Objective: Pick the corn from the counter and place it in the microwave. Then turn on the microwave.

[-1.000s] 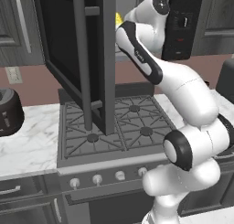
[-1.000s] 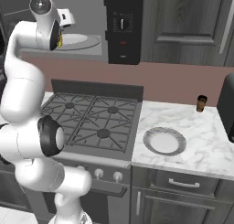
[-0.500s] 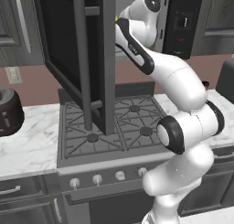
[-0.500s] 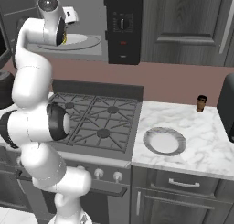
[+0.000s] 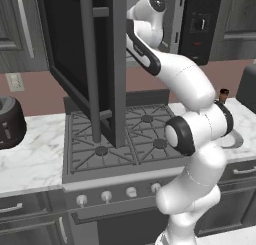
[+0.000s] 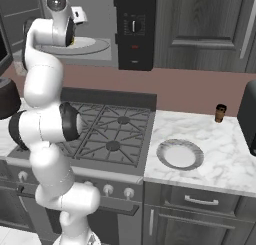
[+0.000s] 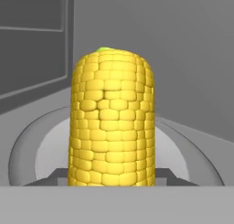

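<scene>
Now the arm has swung the end effector deeper into the open microwave, clenched on the corn (above the grey turntable); letting go looks next.

The corn is a short yellow cob with neat rows of kernels and a touch of green at its top end. In the hand view it stands upright, its side facing the camera, inside the grey cavity of the microwave, above the round glass turntable. The microwave is a black box with a control panel and round knob; its wide dark glass door hangs swung open. The white marble surface lies below.
</scene>
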